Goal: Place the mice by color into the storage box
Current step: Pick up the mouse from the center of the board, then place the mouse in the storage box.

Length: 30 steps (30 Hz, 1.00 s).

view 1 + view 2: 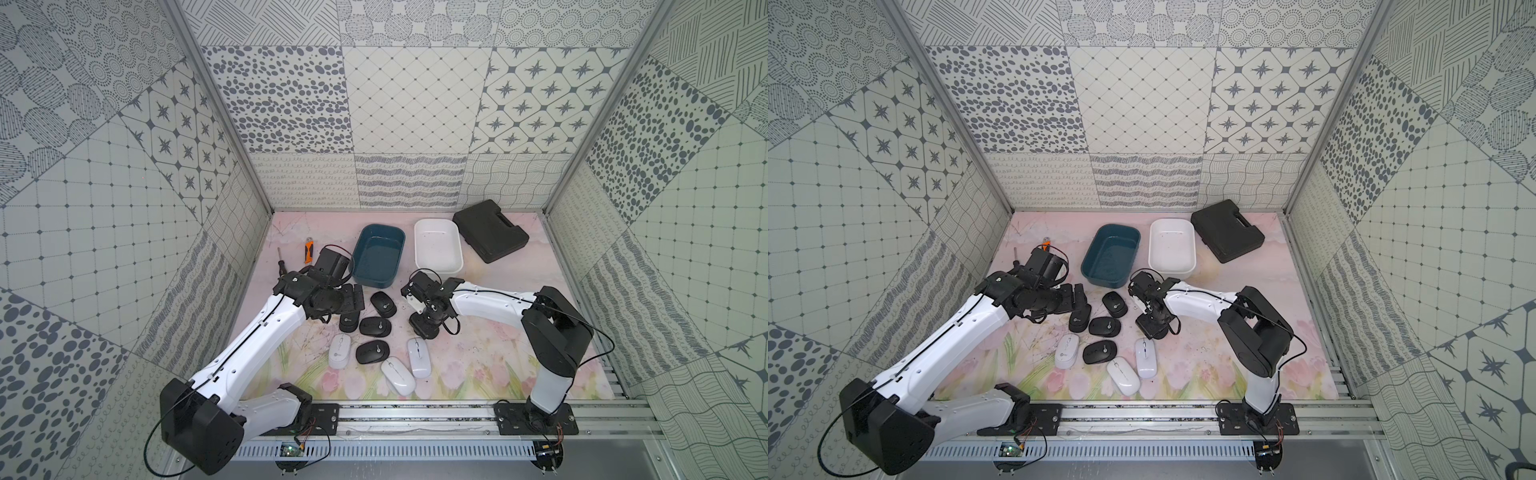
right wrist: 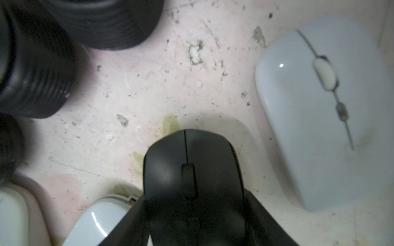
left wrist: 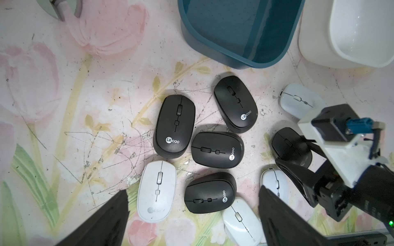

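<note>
Several black mice lie clustered on the floral mat, among them one (image 1: 383, 304) nearest the blue storage box (image 1: 374, 282) and one (image 3: 174, 125) in the left wrist view. White mice (image 1: 340, 351) (image 1: 398, 375) (image 1: 418, 356) lie nearer the front, and another (image 2: 319, 106) lies beside the right gripper. My right gripper (image 2: 195, 213) is shut on a black mouse (image 2: 191, 170) low on the mat, its fingers against both sides. The arm partly hides this mouse in both top views. My left gripper (image 3: 193, 190) hangs open over the cluster, holding nothing. A white storage box (image 1: 440, 269) stands right of the blue one.
A black carry case (image 1: 490, 230) lies at the back right. An orange cutter (image 1: 308, 251) and a screwdriver (image 1: 280, 259) lie at the back left, behind the left arm. Patterned walls close in three sides.
</note>
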Each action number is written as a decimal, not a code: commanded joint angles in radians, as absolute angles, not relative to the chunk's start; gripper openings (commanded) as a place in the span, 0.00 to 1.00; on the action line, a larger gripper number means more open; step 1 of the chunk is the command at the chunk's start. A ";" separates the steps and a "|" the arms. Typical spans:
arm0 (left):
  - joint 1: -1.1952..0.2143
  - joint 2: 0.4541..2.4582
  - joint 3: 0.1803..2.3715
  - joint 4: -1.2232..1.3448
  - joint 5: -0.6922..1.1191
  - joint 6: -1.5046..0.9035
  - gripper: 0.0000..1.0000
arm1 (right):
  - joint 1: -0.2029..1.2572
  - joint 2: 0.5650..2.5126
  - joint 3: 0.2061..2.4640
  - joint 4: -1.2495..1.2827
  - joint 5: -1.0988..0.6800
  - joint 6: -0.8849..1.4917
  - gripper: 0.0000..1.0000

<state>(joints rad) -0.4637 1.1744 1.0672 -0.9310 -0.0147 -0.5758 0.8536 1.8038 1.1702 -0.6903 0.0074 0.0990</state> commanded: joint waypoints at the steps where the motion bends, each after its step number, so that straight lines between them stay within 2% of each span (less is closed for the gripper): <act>1: -0.463 1.164 1.066 -0.922 -0.036 -0.588 0.98 | 0.862 1.740 1.189 -0.659 0.018 0.167 0.58; 14: -0.463 1.141 1.052 -0.870 -0.037 -0.604 0.98 | 0.832 1.589 1.382 -0.729 0.024 0.283 0.57; 21: -0.463 1.137 1.057 -0.860 -0.032 -0.603 0.98 | 0.700 1.644 1.513 -0.712 0.076 0.360 0.54; 30: -0.464 1.156 1.066 -0.847 -0.005 -0.590 0.98 | 0.528 1.849 1.606 -0.642 0.148 0.464 0.53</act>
